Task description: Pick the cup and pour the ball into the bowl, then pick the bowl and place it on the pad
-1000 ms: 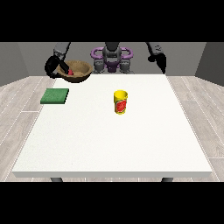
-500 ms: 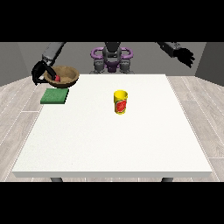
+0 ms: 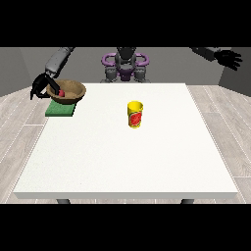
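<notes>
So the hand at the view's left (image 3: 41, 88) has its fingers curled round the rim of the round brown wooden bowl (image 3: 69, 92). A small red ball (image 3: 62, 92) sits inside, just beside those fingers. The flat green square pad (image 3: 60, 110) lies right under the bowl. The yellow cup with a red label (image 3: 135, 114) stands upright, well apart toward the table's middle. The hand at the view's right (image 3: 229, 58) is raised off past the white table (image 3: 147, 157), fingers spread and empty.
</notes>
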